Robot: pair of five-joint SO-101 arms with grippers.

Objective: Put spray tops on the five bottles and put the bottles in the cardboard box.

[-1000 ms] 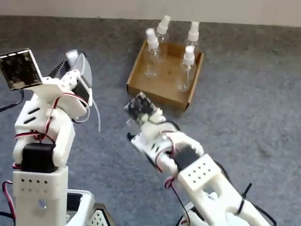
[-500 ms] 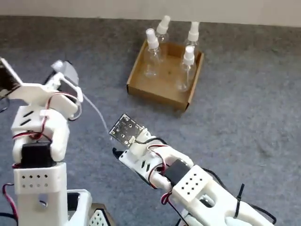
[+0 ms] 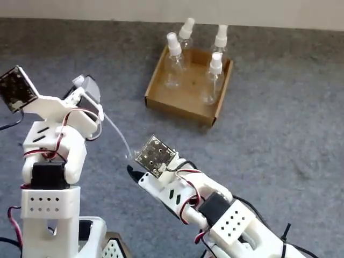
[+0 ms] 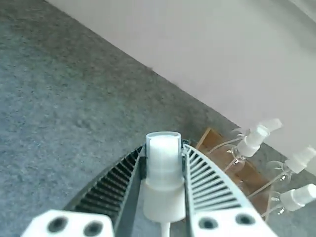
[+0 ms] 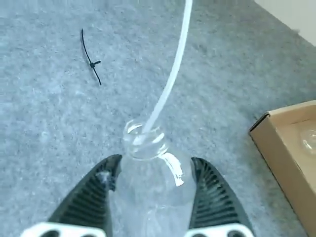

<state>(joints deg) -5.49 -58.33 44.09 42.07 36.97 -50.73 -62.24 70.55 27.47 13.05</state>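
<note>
My left gripper [image 4: 164,150] is closed snugly on the spray top [image 4: 163,182], its ribbed fingers pinching the white plastic collar from both sides. The thin translucent dip tube [image 5: 170,74] trails off the top, and its tip sits just inside the mouth of the bottle [image 5: 143,140]. My right gripper [image 5: 154,165] clasps that bottle just below the neck, spread only as wide as the bottle itself. In the high view the two meet near the middle of the grey carpet [image 3: 279,118]. The cardboard box [image 3: 180,112] lies toward 1 o'clock from them, with four capped bottles [image 3: 173,59] standing in it, as far as I can tell

I judge the bottle empty and very light. It is clear thin plastic, smooth and round, so it may slip, or dent if I squeeze hard. A hold under the shoulder that leaves the threaded neck free suits it. The tube is limp and bends easily, so it will not guide itself. The top is rigid and best gripped on its collar — not the nozzle. The carpet is rough and grippy, the box matte and stiff-walled
</note>
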